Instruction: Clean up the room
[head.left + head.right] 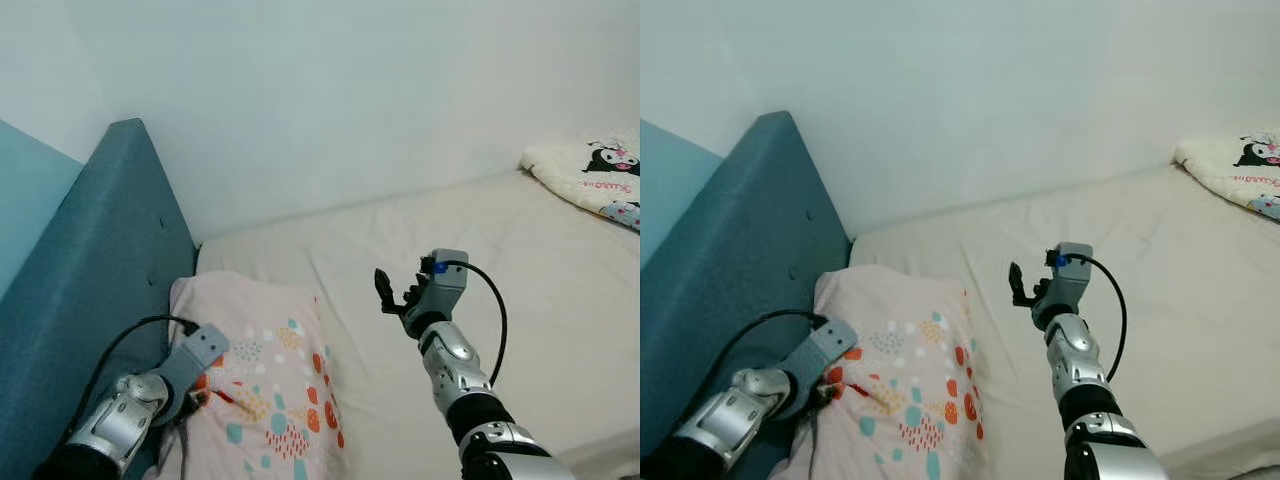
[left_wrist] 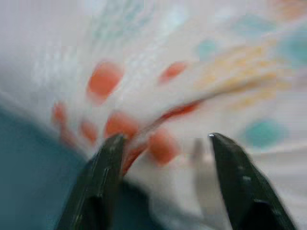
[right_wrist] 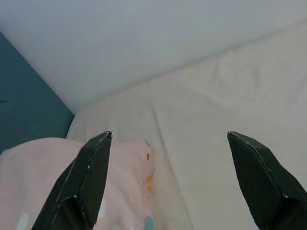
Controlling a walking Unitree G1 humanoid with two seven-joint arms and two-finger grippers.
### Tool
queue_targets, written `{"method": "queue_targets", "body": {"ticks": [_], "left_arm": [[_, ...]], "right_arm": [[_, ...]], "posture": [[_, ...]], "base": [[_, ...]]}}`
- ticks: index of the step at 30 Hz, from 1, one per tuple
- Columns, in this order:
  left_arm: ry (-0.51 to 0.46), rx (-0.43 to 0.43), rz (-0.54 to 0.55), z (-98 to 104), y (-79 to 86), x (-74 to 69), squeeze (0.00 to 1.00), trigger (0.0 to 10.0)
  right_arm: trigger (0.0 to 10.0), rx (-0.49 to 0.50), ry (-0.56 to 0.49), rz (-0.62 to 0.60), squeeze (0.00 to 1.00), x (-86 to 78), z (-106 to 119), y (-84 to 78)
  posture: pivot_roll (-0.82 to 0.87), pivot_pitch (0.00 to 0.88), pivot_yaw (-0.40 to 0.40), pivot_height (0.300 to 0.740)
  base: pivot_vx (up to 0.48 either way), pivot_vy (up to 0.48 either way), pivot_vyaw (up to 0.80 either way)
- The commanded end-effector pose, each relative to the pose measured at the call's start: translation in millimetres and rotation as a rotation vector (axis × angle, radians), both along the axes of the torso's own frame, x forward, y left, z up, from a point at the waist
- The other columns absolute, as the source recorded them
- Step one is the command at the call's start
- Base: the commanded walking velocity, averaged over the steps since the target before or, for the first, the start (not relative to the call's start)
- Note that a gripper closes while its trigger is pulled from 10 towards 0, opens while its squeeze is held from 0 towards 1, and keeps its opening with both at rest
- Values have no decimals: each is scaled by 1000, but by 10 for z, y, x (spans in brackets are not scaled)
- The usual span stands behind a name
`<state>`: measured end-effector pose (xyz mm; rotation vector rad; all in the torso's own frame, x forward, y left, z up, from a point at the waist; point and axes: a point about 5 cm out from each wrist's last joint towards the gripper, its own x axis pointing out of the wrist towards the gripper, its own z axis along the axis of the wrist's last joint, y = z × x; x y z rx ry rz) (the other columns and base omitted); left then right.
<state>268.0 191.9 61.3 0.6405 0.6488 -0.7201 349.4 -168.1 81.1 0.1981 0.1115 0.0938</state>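
Spotted pink pillow (image 1: 265, 385) against headboard (image 1: 110, 260)

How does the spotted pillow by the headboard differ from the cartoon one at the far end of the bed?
The spotted pillow is pale pink with orange, teal and white dots; the cartoon pillow is cream with a black-and-white character and pink lettering. The spotted pillow lies against the blue headboard with the left gripper at its edge; the cartoon pillow lies apart from both grippers. Both rest on the cream sheet.
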Motion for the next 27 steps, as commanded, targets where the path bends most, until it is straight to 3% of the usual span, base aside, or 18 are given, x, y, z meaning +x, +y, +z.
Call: {"method": "queue_targets", "body": {"ticks": [1, 3, 5, 6, 7, 9, 13, 15, 20, 23, 27], "left_arm": [[-15, -50, -125, 195, 16, -40, 1000, 10000], [-20, -277, -196, 385, -196, -95, 1000, 10000], [-53, -452, -226, 508, -367, -118, 161, 10000], [-53, -452, -226, 508, -367, -118, 161, 10000], [-44, -526, -228, 535, -426, -135, 0, 10000], [-11, -654, -185, 494, -537, -157, 0, 10000], [-6, -737, -72, 368, -646, -109, 0, 10000], [11, -806, 46, 276, -684, -53, 0, 10000], [25, -838, 127, 147, -749, -69, 0, 10000], [69, -928, 227, 104, -798, -59, 0, 10000], [17, -906, 287, 88, -771, 12, 0, 10000]], "right_arm": [[10000, 9, 7, 18, 0, -3, -13, 55], [10000, 7, 9, 20, 0, 0, -12, 55], [10000, 6, 10, 21, 0, 4, -9, 56], [10000, 6, 10, 21, 0, 4, -9, 56], [10000, 6, 11, 21, 0, 6, -8, 55], [10000, 6, 12, 20, 0, 5, -9, 54], [10000, 3, 16, 24, 0, 4, -15, 54], [10000, 2, 18, 26, 0, 4, -17, 54], [10000, 0, 18, 30, 0, 14, -7, 61], [10000, -3, 14, 35, 0, 30, 14, 69], [10000, -4, 14, 38, 0, 32, 16, 69]], "posture": [[-188, 0, 50, 740], [-189, 0, 50, 740], [-190, 0, 49, 740], [-190, 0, 49, 740], [-189, 0, 48, 740], [-191, 0, 45, 740], [-189, 0, 39, 740], [-186, 0, 37, 740], [-188, 0, 33, 740], [-186, 0, 30, 740], [-186, 0, 30, 740]], "base": [[0, 0, 0], [0, 0, 0], [0, 0, 0], [0, 0, 0], [0, 0, 0], [0, 0, 0], [0, 0, 0], [0, 0, 0], [-52, 0, 0], [-402, 0, 0], [-399, 0, 0]]}}
